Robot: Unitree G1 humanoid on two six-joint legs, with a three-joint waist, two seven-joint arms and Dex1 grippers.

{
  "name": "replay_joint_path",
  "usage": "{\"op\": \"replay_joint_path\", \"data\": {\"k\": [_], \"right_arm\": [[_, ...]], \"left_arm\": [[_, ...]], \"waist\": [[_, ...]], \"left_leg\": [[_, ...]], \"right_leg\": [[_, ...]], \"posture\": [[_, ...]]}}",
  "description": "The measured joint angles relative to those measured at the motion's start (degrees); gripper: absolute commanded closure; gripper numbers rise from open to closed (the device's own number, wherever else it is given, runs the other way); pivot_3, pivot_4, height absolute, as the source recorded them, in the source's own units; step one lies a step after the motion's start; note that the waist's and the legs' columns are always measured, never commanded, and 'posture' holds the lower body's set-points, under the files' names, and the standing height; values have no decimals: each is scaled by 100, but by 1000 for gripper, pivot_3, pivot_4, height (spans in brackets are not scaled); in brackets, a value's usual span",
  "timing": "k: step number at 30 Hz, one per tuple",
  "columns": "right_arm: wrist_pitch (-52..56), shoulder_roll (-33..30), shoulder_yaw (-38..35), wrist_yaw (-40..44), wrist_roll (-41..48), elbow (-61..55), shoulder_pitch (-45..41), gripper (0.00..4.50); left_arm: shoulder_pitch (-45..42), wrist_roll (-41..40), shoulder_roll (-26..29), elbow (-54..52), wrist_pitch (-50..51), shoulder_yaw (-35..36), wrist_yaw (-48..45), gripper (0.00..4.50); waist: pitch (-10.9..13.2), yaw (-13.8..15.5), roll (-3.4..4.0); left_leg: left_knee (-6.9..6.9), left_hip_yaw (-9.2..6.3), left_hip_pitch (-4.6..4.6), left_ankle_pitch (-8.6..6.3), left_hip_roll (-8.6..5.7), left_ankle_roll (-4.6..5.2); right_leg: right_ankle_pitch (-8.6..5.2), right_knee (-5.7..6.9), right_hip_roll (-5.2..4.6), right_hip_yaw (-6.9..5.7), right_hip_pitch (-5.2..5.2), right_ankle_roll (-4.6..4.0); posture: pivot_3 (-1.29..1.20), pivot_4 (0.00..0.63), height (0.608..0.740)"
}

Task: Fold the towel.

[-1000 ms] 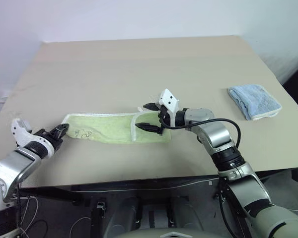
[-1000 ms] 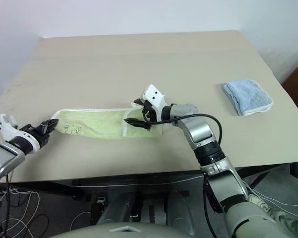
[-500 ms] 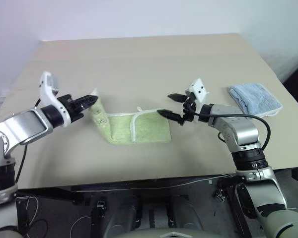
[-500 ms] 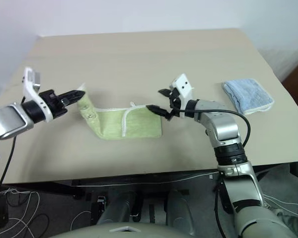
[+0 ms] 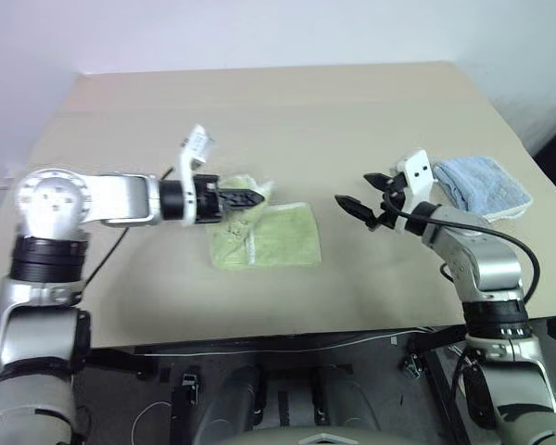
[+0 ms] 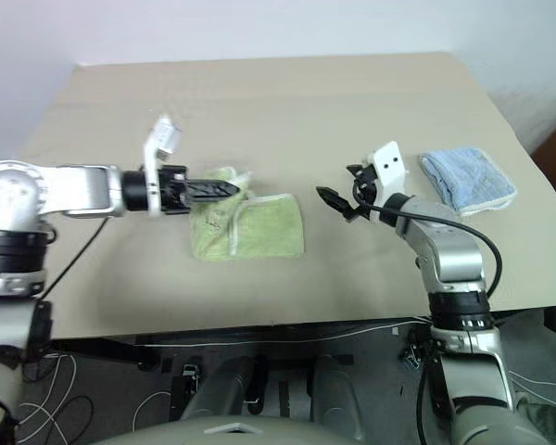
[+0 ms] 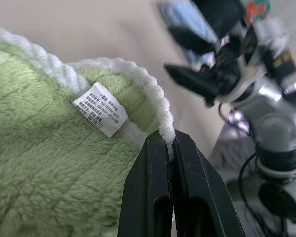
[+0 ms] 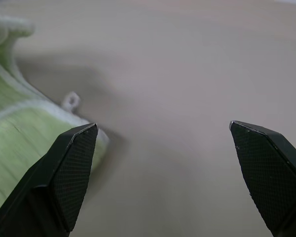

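Towel [image 5: 278, 236] end now carried over, underside showing

Table [image 5: 287, 111]: broad, flat top in pale beige, matte, its far edge meeting a white wall [image 5: 259, 32]. Near edge runs across the lower part of the head views.

Light blue cloth [image 5: 486, 185]: small, folded, terry texture, pale edging along one side. Lies flat on the table toward the right edge, well apart from anything else on the surface.

Below the table's near edge: dark floor, thin white cables [image 5: 51, 394] trailing at the lower left.
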Motion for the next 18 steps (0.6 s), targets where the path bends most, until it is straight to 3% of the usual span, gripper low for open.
{"op": "replay_joint_path", "data": {"k": [8,18], "right_arm": [[420,-122,-251,-400,72,-673,402,0],[545,-202,-439,-664,108,-866,636,0]], "left_arm": [[-399,1673,-909,584,98,-451,-1251,4452],[-485,2980,-1282,716,195,-622,-2357,4452]], "waist": [[2,-2,-1],[2,0,-1]], "left_leg": [[1,0,-1,-12,3,20],[1,0,-1,-12,3,21]], "right_leg": [[0,1,0,0,-2,0],[0,1,-1,-1,-1,1]], "posture": [[0,150,740],[0,150,740]]}}
